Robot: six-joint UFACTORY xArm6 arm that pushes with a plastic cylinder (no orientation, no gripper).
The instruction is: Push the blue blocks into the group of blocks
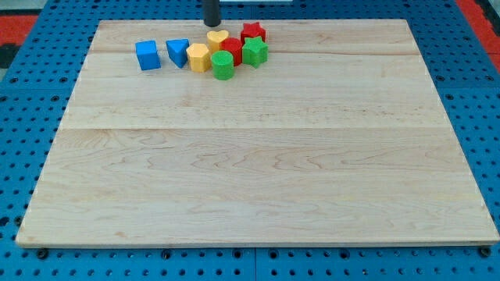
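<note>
A blue cube (147, 55) sits near the view's top left, alone. A blue triangular block (178, 52) lies just to its right, touching or nearly touching a yellow hexagonal block (198, 58). The group holds that yellow block, a yellow heart (217, 40), a red block (232, 49), a red star (253, 33), a green star (255, 52) and a green cylinder (223, 65). My tip (212, 23) is at the view's top, just above the yellow heart, right of both blue blocks.
The wooden board (258, 156) lies on a blue perforated table (31, 94). A red strip shows at the view's top corners.
</note>
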